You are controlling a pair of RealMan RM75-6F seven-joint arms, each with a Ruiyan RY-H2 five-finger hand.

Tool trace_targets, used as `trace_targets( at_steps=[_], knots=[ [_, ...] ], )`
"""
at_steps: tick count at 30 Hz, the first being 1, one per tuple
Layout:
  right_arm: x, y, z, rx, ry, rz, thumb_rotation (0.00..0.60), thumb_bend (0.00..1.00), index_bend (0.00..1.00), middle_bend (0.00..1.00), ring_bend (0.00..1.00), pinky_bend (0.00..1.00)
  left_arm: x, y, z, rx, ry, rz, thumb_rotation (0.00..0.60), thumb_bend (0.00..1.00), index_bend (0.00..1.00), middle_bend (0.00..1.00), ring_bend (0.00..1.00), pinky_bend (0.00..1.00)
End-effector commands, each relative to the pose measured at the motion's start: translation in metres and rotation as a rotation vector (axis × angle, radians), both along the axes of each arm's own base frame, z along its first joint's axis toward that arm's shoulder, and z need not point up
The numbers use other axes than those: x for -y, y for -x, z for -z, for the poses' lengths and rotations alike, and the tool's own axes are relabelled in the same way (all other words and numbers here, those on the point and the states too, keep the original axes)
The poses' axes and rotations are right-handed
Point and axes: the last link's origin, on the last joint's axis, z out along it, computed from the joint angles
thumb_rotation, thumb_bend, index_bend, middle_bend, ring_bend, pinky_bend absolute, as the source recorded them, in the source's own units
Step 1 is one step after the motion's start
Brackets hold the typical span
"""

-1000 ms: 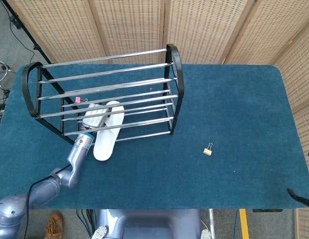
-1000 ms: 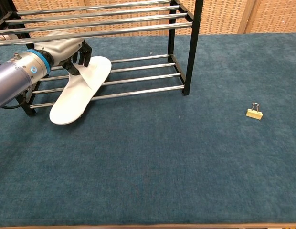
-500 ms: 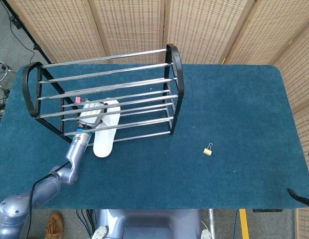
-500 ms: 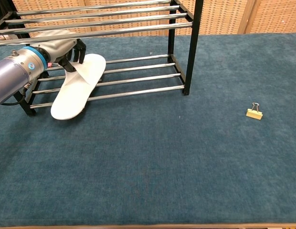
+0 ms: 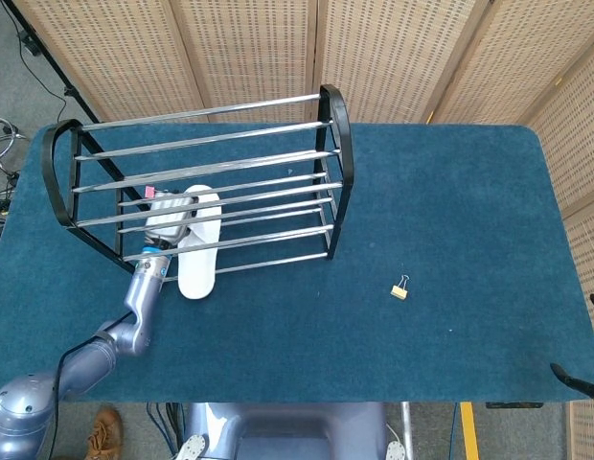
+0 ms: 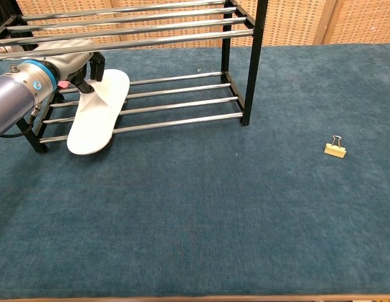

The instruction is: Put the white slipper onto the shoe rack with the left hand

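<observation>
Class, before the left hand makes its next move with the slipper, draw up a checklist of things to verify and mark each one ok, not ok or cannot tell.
1. Left hand holds the white slipper at its strap end: ok.
2. Slipper lies across the bottom bars of the shoe rack: ok.
3. Slipper fully inside the rack: not ok, one end overhangs the front bar.
4. Firmness of the grip: cannot tell, top bars hide the fingers.
5. Yellow clip out of the way: ok.

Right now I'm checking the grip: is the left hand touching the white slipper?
Touching. The chest view shows the left hand with its dark fingers pressed onto the white slipper, which lies across the shoe rack's lower bars.
</observation>
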Motion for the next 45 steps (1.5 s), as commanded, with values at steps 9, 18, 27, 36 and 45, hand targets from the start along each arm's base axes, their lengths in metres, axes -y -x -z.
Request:
trace_targets(
  at_steps=[9,18,27,36,45],
  knots=[
    [-0.001,0.0,-0.001,0.003,0.002,0.0,0.6,0.0,0.0,0.0,0.0,0.0,0.003,0.001,0.001,-0.012,0.023,-0.013,0.6,0.27,0.55,0.42,0.39,0.46],
    [-0.002,-0.001,-0.001,0.012,-0.009,0.008,0.6,0.0,0.0,0.0,0.0,0.0,0.007,0.0,-0.002,-0.028,0.023,-0.007,0.6,0.2,0.49,0.36,0.35,0.36],
    [-0.001,-0.001,0.0,0.005,-0.001,0.001,0.6,0.0,0.0,0.0,0.0,0.0,0.011,-0.007,-0.006,-0.056,0.015,0.013,0.6,0.2,0.48,0.34,0.33,0.36],
    [-0.002,-0.001,0.0,0.004,0.001,-0.001,0.6,0.0,0.0,0.0,0.0,0.0,0.015,-0.005,-0.001,-0.083,0.028,0.007,0.6,0.17,0.45,0.32,0.27,0.28],
    [-0.002,-0.001,0.0,0.004,0.001,-0.002,0.6,0.0,0.0,0.0,0.0,0.0,0.016,-0.006,-0.001,-0.091,0.033,0.01,0.6,0.08,0.33,0.21,0.17,0.23]
  ],
)
